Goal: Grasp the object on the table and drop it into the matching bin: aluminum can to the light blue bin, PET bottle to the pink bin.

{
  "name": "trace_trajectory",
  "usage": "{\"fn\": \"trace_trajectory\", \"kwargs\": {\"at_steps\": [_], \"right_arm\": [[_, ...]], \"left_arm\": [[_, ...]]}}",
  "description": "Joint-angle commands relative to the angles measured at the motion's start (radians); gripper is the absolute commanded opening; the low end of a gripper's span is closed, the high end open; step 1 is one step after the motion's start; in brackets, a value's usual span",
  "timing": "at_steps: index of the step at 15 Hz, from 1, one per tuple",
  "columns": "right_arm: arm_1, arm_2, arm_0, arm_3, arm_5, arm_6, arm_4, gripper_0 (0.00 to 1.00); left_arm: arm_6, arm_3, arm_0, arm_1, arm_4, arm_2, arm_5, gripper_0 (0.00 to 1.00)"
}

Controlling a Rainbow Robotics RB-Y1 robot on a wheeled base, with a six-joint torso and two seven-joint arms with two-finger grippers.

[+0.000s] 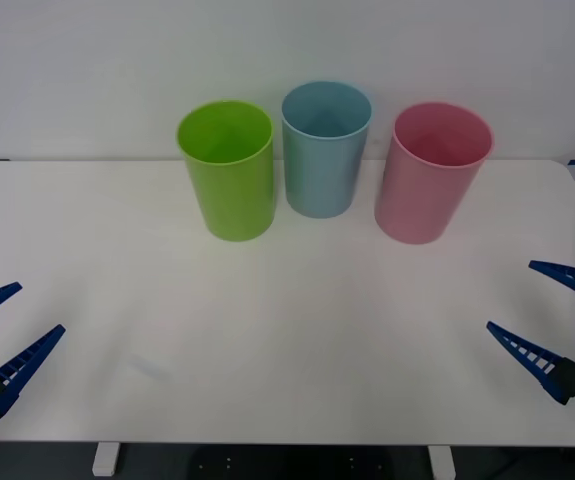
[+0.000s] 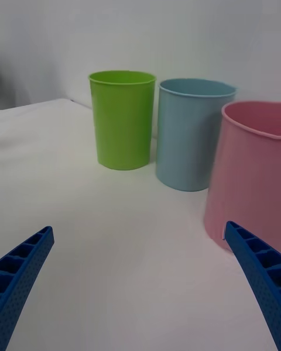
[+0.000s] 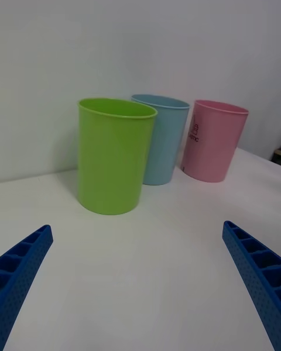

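Table: white, wide, no can on its surface. Light blue bin = landmark, far centre; lime green bin just left of it, pink bin just right. Left end effector and right end effector: both released, spread wide, well nearer than blue bin, at table's side edges. Step, prob.: waiting/start, or drop done; can't tell if can is inside bin. Next: locate can before any reach.
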Motion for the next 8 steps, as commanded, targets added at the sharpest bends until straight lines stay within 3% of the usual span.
{"fn": "trace_trajectory", "kwargs": {"at_steps": [1,8], "right_arm": [[0.0,-0.008,-0.001,0.006,0.001,-0.009,0.0,1.0],[0.0,-0.01,0.021,0.006,-0.001,-0.021,0.003,1.0]], "left_arm": [[0.0,0.0,0.0,0.0,0.0,0.0,0.0,1.0],[0.0,0.0,0.0,0.0,0.0,0.0,0.0,1.0]]}}
